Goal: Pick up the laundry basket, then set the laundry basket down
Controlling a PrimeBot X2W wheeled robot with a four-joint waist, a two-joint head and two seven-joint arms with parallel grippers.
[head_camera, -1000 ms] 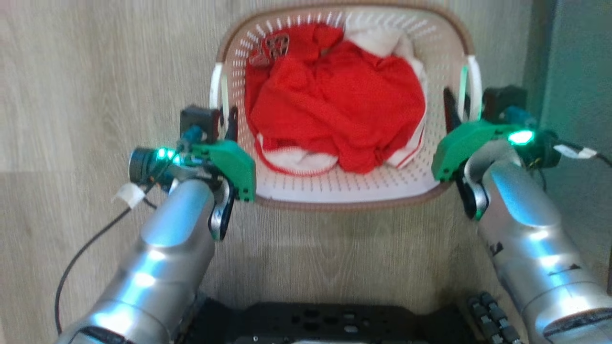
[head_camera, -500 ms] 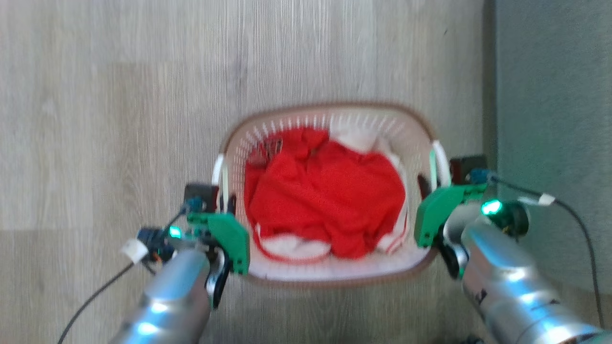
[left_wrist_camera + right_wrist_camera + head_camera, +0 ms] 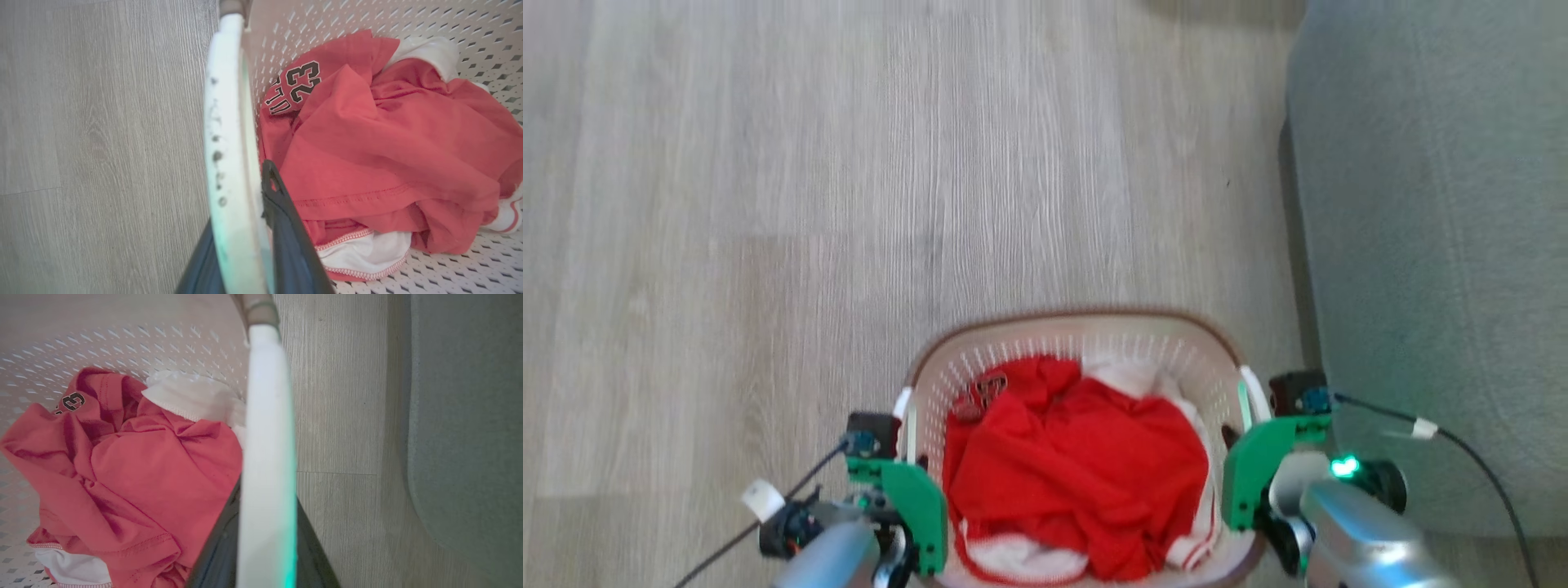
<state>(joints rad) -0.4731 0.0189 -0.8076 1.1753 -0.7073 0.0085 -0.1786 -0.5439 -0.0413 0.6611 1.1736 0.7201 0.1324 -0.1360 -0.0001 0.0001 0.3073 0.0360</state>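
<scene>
The cream-white laundry basket [image 3: 1078,317], with its brown rim, sits at the bottom middle of the head view. It holds a red jersey [image 3: 1078,474] and some white cloth. My left gripper [image 3: 913,457] is shut on the basket's white left handle [image 3: 229,122], which runs between the dark fingers [image 3: 286,228]. My right gripper [image 3: 1237,433] is shut on the white right handle [image 3: 267,416]. Perforated basket wall [image 3: 367,16] fills the space behind the jersey.
Pale wood-look floor [image 3: 849,204] stretches ahead and to the left. A grey-green soft surface [image 3: 1437,245] runs down the right side, close to the basket's right handle. A black cable [image 3: 1478,465] trails from my right wrist.
The head camera has moved: the basket and both grippers now sit lower and smaller in the picture, more floor shows ahead, and the robot's base has left view. Both grippers kept their hold.
</scene>
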